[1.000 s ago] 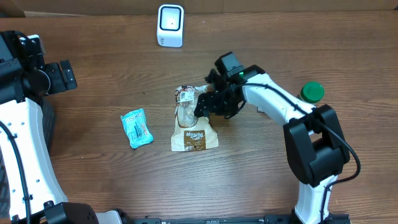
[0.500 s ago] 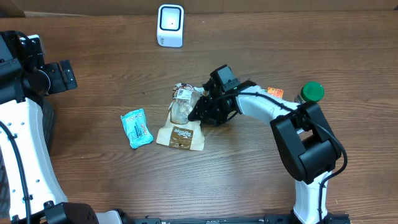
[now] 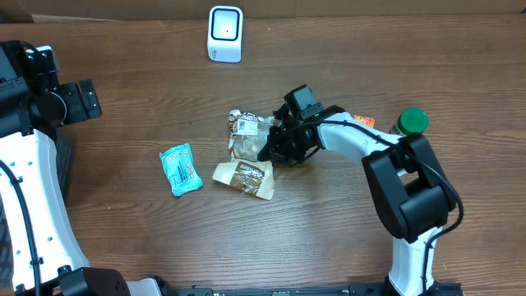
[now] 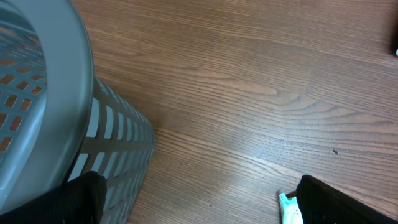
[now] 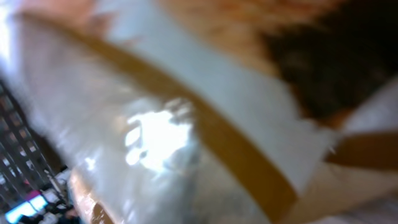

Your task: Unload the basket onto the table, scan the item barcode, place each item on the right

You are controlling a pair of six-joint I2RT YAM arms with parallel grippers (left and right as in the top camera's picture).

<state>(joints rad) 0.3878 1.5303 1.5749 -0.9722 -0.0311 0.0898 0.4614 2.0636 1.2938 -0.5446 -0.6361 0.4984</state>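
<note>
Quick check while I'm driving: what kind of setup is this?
Probably a mock checkout bench: a white scanner at the back of a wooden table, a snack bag and teal packet mid-table, a grey basket nearby.

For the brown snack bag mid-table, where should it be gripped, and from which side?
Grip the brown snack bag at the right edge of its clear middle, coming from the right. It lies on the table, its white label facing up at the far end, so a side pinch probably leaves that uncovered. The right gripper is shut there.
</note>
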